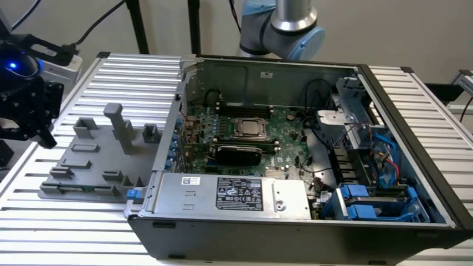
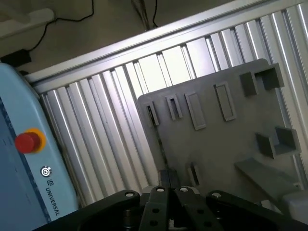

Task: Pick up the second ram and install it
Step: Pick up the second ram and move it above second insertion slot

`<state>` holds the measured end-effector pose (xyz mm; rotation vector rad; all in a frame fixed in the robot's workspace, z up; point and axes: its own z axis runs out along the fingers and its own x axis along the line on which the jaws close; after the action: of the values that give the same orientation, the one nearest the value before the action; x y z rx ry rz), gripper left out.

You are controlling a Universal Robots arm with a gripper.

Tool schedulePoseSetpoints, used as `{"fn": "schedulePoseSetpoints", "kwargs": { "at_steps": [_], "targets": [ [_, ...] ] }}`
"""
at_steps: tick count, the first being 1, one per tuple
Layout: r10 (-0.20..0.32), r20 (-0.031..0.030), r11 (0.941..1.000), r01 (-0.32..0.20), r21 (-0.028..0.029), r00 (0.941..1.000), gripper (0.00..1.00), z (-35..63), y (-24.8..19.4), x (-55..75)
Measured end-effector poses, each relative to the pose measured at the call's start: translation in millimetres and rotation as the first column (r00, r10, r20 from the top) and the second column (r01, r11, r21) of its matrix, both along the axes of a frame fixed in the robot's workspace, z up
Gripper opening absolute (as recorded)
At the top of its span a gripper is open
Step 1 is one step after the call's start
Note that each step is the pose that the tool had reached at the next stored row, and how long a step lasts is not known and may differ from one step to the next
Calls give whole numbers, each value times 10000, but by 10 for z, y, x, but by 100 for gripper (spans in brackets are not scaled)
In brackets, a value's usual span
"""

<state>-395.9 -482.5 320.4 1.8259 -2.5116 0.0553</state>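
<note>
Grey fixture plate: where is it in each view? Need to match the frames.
Exterior view: the grey fixture plate lies at the exterior view's left, beside the open computer case.
Wrist view: the plate lies just beyond the gripper.
Shared landmark: the ribbed aluminium table under it.

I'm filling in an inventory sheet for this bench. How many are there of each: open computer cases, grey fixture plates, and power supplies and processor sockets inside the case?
Open computer case: 1
Grey fixture plate: 1
Power supply: 1
Processor socket: 1
Total: 4
</note>
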Motion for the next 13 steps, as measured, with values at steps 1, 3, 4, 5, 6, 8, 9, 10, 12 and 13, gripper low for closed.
{"fn": "schedulePoseSetpoints", "kwargs": {
  "at_steps": [1,3,4,5,6,8,9,10,12,13],
  "targets": [
    [179,0,9998,-179,-1,9998,11,-6,0,0],
    [556,-1,9985,-556,-5,9985,11,-19,0,0],
    [734,-1,9973,-734,-6,9973,11,-26,0,0],
    [914,-1,9958,-914,-7,9958,11,-33,0,0],
    [1092,-1,9940,-1092,-8,9940,11,-39,0,0],
    [1449,0,9894,-1449,-8,9894,11,-54,0,0],
    [1632,0,9866,-1632,-9,9866,11,-61,0,0],
    [1810,0,9835,-1810,-8,9835,11,-69,0,0],
    [2161,-2,9764,-2161,-11,9764,11,-80,0,0],
    [2307,-7,9730,-2308,-26,9730,11,-82,0,0]
  ]
}}
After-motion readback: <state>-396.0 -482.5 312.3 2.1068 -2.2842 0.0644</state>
